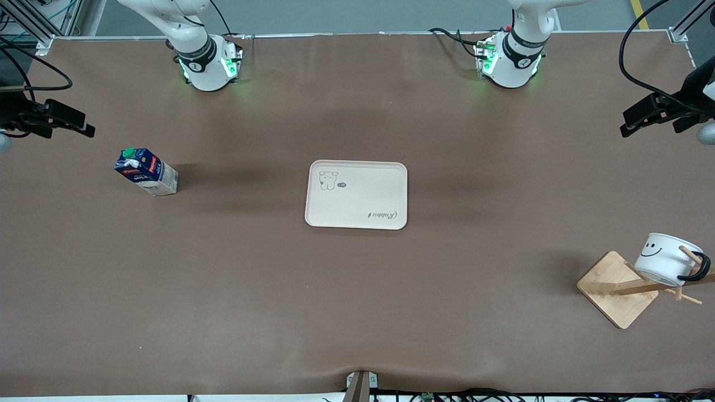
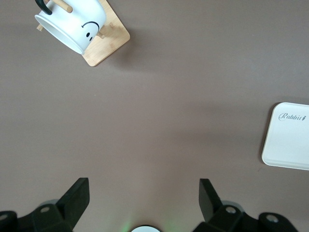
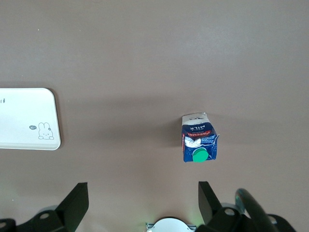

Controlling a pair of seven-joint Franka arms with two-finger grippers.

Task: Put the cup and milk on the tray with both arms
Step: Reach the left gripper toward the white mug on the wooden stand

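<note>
The cream tray lies flat at the table's middle and holds nothing. The dark blue milk carton with a green cap stands toward the right arm's end. The white smiley cup hangs tilted by its black handle on a peg of a wooden rack toward the left arm's end, nearer to the front camera than the tray. My left gripper is open and empty, high over bare table between the cup and the tray. My right gripper is open and empty, high over bare table between the tray and the milk.
The rack's square wooden base rests on the brown mat. My black grippers hang high over both ends of the table. Cables run along the table's front edge.
</note>
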